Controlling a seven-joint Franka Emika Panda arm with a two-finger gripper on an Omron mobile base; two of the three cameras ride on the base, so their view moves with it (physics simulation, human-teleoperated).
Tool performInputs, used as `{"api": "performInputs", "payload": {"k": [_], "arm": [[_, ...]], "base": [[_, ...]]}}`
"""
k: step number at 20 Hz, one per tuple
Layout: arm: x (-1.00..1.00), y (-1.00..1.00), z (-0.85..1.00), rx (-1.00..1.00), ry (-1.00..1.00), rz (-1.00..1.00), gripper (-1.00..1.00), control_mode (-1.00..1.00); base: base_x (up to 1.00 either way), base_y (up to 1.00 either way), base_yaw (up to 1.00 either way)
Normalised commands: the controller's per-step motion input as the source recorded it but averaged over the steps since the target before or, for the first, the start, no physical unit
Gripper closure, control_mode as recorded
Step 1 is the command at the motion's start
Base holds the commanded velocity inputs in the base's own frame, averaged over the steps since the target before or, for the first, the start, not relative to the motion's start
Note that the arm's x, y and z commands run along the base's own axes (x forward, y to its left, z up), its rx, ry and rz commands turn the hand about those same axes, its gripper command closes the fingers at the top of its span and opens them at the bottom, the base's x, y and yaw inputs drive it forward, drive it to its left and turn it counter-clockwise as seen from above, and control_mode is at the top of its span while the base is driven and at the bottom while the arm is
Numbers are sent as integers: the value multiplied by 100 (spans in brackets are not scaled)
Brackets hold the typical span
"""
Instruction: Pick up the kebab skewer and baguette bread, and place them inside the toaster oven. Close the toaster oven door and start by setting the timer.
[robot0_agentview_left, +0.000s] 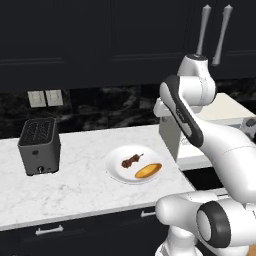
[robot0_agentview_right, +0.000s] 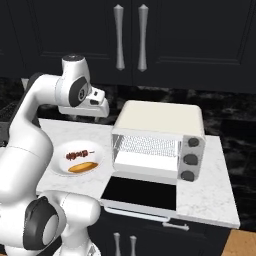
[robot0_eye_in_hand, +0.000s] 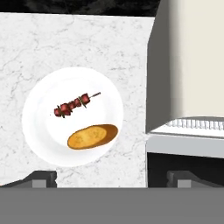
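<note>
In the left base view, a white plate (robot0_agentview_left: 116, 169) is seen on the marble counter (robot0_agentview_left: 75, 180), with the kebab skewer (robot0_agentview_left: 132, 160) and the baguette bread (robot0_agentview_left: 148, 170) laid on it, the bread at five o'clock from the skewer. A dark slot toaster (robot0_agentview_left: 39, 145) stands well apart at nine o'clock of the plate.

In the right base view, the toaster oven (robot0_agentview_right: 159, 140) is shown at three o'clock of the plate, its toaster oven door (robot0_agentview_right: 141, 194) dropped flat open and the wire rack (robot0_agentview_right: 146, 146) exposed.

In the hand view, the gripper (robot0_eye_in_hand: 112, 178) is held above the counter with its fingers (robot0_eye_in_hand: 42, 178) spread wide and nothing between them; the plate lies at eleven o'clock of the gripper.
</note>
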Motion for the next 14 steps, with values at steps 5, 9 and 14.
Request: {"api": "performInputs", "payload": {"k": [5,9,14], "arm": [[0,0,0,0,0,0,-100,100],[0,0,0,0,0,0,-100,100],[0,0,0,0,0,0,-100,100]], "base": [[9,-31,0],[0,0,0],[0,0,0]]}}
